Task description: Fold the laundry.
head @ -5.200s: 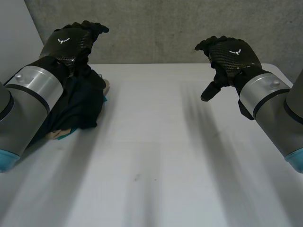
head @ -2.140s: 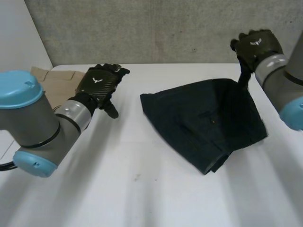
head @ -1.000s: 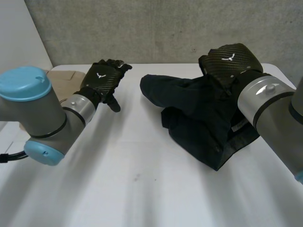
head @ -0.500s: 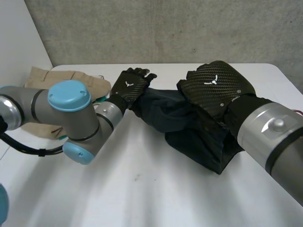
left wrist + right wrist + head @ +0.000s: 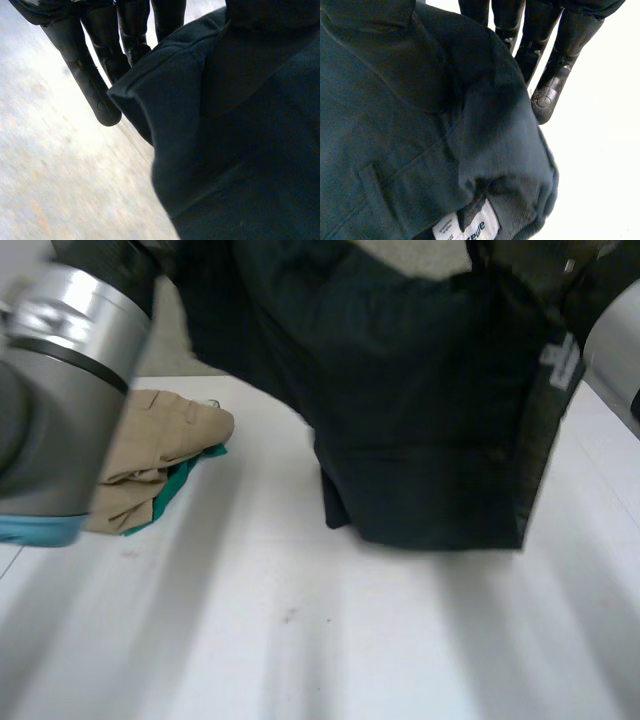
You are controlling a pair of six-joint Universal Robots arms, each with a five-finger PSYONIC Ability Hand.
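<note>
You have the dark garment (image 5: 420,440) hanging above the tabletop (image 5: 300,640): left robot hand (image 5: 90,80) and right robot hand (image 5: 558,70) each pinch its upper edge.

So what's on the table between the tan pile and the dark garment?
Bare table, in the head view; only a green cloth peeks from under the tan pile toward the dark garment.
</note>
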